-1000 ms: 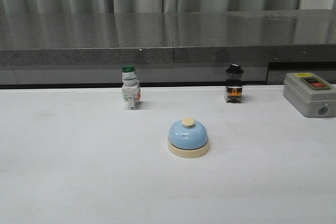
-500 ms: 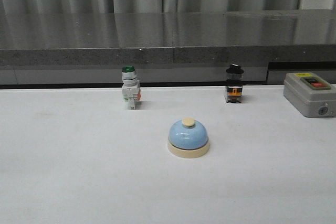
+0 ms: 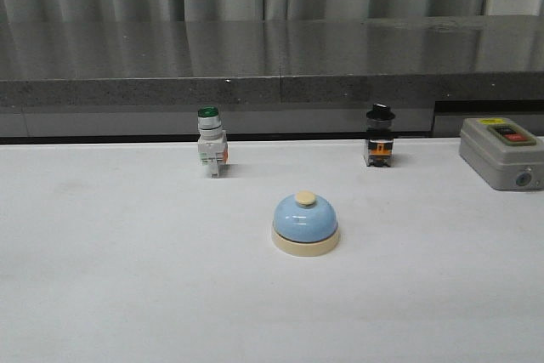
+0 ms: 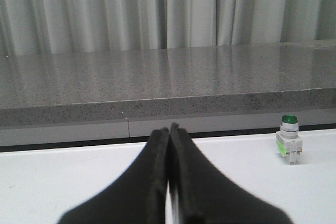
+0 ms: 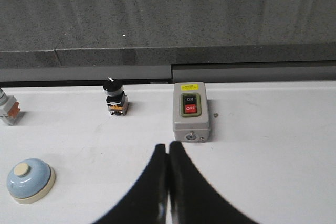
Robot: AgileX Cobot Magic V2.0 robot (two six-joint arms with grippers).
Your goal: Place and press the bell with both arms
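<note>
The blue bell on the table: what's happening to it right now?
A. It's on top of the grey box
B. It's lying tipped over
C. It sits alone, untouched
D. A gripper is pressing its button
C: the bell stands upright on the white table, with no gripper near it in the front view.

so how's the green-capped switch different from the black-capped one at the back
The green-capped white push-button switch has a flat round green cap on a white body; the black-capped switch wears a wider, hat-like black knob on a dark body with an orange patch. The green one stands left of the black one. Both are small, upright, on the white table.
</note>
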